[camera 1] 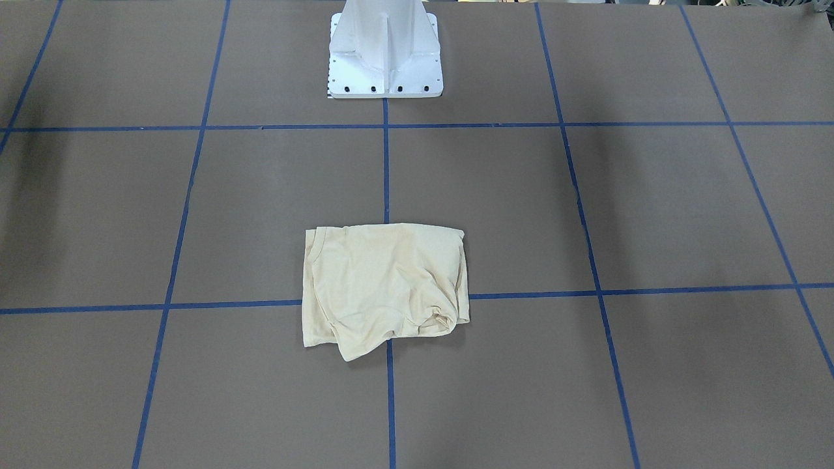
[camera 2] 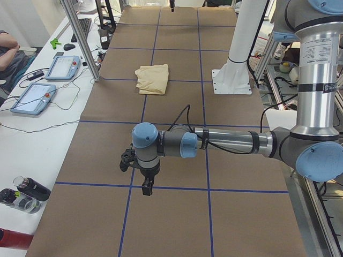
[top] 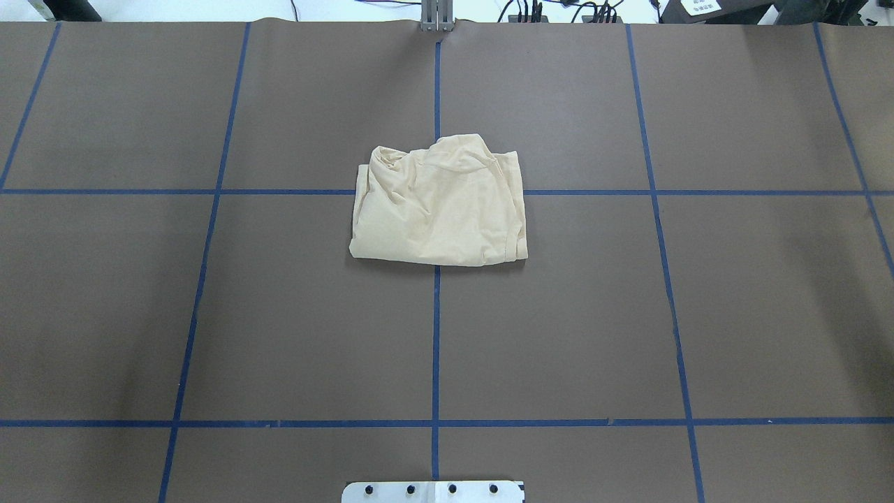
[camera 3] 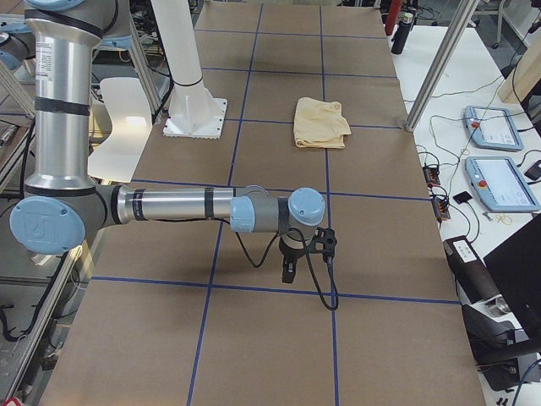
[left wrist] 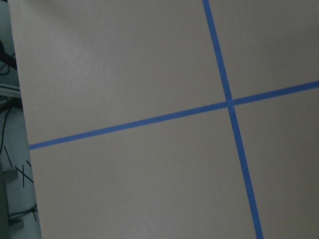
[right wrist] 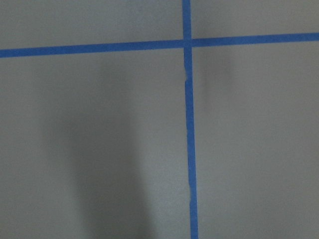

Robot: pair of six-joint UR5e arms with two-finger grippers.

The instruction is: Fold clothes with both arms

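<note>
1. Looking at where things sit: the T-shirt [top: 440,206] lies in the middle of the table [top: 209,314], right on the crossing of two blue tape lines [top: 435,335] and well apart from the white pedestal [camera 1: 384,58]. It's already down to a rough rectangle, plain side up, with no print showing.
2. It's not a tidy fold. The far edge on the robot's left is bunched and rumpled, and one layer pokes out past the rest. The near edge looks flat and clean.
3. Both arms are moving out at the table ends, nowhere near the cloth. The left gripper [camera 2: 146,187] points down over bare table, and the right gripper [camera 3: 288,272] does the same at the other end. Neither holds anything, as far as I can see. How far apart the fingers are, I honestly can't tell, because they only show in the side views and the wrist cams show just table and tape.
4. Handling guess: thin jersey, so light, soft and floppy. It'll sag and slide over itself rather than hold a crease.
5. I'd pinch low at two corners of one edge, one gripper each, catching all the layers. Grab only the top one and the stack probably peels open.
</note>
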